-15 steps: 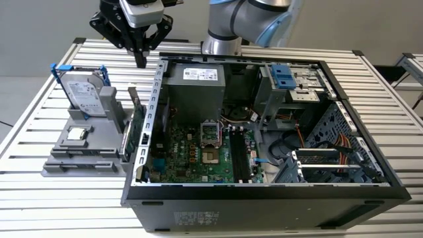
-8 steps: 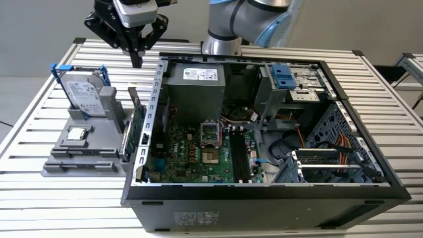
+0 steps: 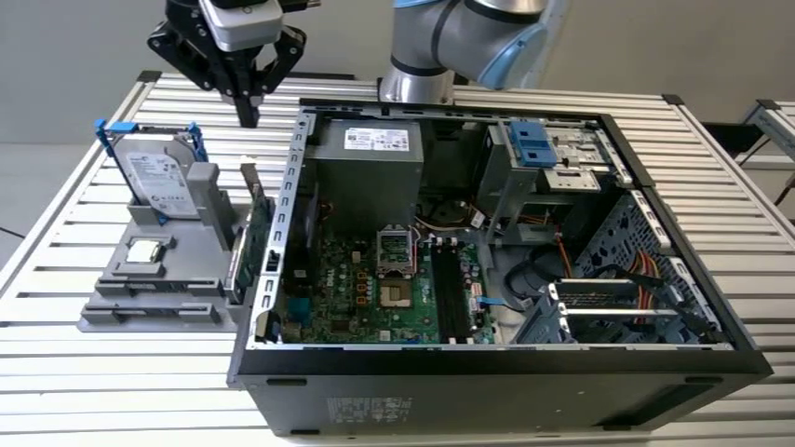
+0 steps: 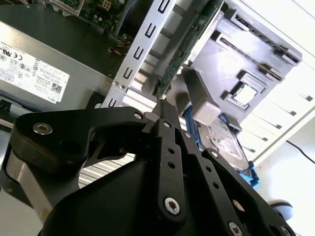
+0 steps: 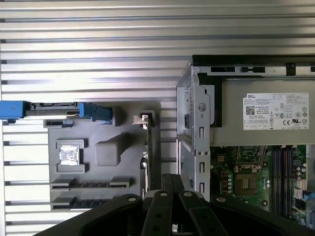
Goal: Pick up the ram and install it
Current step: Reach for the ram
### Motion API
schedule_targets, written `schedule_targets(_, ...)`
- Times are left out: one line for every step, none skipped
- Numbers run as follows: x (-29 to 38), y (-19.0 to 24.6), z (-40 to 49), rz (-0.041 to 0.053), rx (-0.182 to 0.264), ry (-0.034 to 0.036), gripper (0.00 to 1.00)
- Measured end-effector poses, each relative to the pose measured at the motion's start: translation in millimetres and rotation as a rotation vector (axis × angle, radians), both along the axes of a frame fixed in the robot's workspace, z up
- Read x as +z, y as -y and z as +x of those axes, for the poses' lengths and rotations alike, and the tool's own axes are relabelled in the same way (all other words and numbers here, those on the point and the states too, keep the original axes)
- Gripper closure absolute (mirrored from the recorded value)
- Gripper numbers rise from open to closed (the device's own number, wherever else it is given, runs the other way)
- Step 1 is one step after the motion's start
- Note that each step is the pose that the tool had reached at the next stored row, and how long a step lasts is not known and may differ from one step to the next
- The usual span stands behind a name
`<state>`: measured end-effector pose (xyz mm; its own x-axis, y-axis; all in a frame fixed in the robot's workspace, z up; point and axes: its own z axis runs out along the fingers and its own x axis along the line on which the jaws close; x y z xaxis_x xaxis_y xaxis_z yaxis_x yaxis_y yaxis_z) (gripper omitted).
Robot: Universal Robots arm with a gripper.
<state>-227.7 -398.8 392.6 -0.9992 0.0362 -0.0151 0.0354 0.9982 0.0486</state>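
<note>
The expansion card is a thin dark green strip standing on its long edge in the grey holder (image 3: 149,293), right beside the open computer case (image 3: 497,363). It also appears as the card (image 5: 150,152) seen edge-on and the card (image 4: 189,44) running away from the fingers. My gripper (image 3: 249,115) hangs above the table behind the holder, well above the strip's far end. Its black fingers are shut with nothing between them, and the gripper (image 4: 164,105) and gripper (image 5: 170,179) show in both wrist views. The motherboard's black memory slots (image 3: 450,289) lie inside the case.
A silver hard drive (image 3: 162,182) in a blue frame stands upright at the back of the holder, with a square processor chip (image 3: 147,250) lying in front of it. The case's metal side wall (image 3: 292,186) rises close beside the strip. The power supply (image 3: 367,154) fills the case's rear corner.
</note>
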Motion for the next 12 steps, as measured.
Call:
schedule_targets(0.0,0.0,-1.0,0.0,0.0,-0.0003,1.0)
schedule_targets(0.0,0.0,-1.9,0.0,0.001,-0.0006,1.0)
schedule_targets(0.0,0.0,-2.9,0.0,0.001,-0.0008,1.0)
schedule_targets(0.0,0.0,-4.0,0.0,0.001,-0.0011,1.0)
schedule_targets(-0.1,0.0,-5.0,0.0001,0.001,-0.0012,1.0)
schedule_targets(-0.1,0.0,-6.0,0.0,0.002,-0.0015,1.0)
schedule_targets(-0.1,0.0,-6.9,0.0001,0.002,-0.0021,1.0)
schedule_targets(-0.1,0.0,-7.8,0.0,0.002,-0.0029,1.0)
schedule_targets(0.0,0.0,-8.8,0.0,0.002,-0.0039,1.0)
schedule_targets(0.0,0.0,-9.9,0.0,0.003,-0.005,1.0)
schedule_targets(-0.1,0.0,-11.0,0.0,0.003,-0.0065,1.0)
schedule_targets(-0.1,0.0,-12.1,0.0001,0.003,-0.0082,1.0)
